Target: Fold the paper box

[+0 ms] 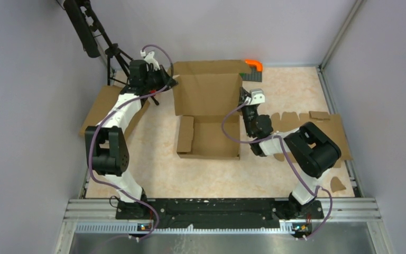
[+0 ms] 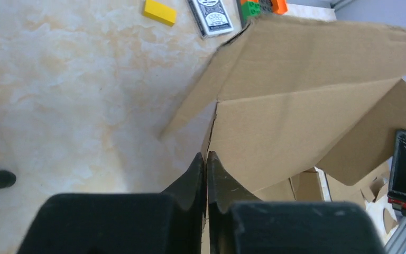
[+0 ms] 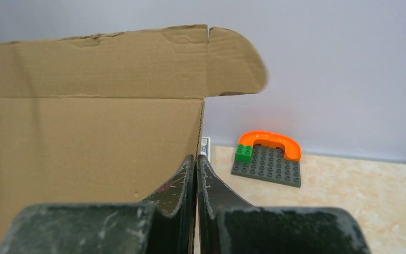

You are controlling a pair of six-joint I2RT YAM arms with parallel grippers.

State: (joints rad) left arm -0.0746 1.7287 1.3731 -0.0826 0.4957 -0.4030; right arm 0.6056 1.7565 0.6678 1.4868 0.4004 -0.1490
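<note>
The paper box (image 1: 209, 95) stands mid-table: a shallow brown tray (image 1: 211, 138) with its big lid panel raised behind it. One side flap (image 1: 185, 134) leans inward on the left. My left gripper (image 1: 173, 80) is at the lid's left edge. In the left wrist view its jaws (image 2: 206, 156) are shut, with the cardboard (image 2: 296, 106) edge pinched between them. My right gripper (image 1: 243, 95) is at the lid's right edge. In the right wrist view its jaws (image 3: 196, 157) are shut on the edge of the upright panel (image 3: 95, 137).
A grey baseplate (image 3: 267, 164) with an orange arch (image 1: 254, 65) and a green brick (image 3: 243, 153) lies behind the box. A yellow brick (image 2: 158, 11) and a card deck (image 2: 210, 17) lie near it. Flat cardboard sheets lie at left (image 1: 103, 106) and right (image 1: 334, 127). A tripod (image 1: 113, 53) stands at the back left.
</note>
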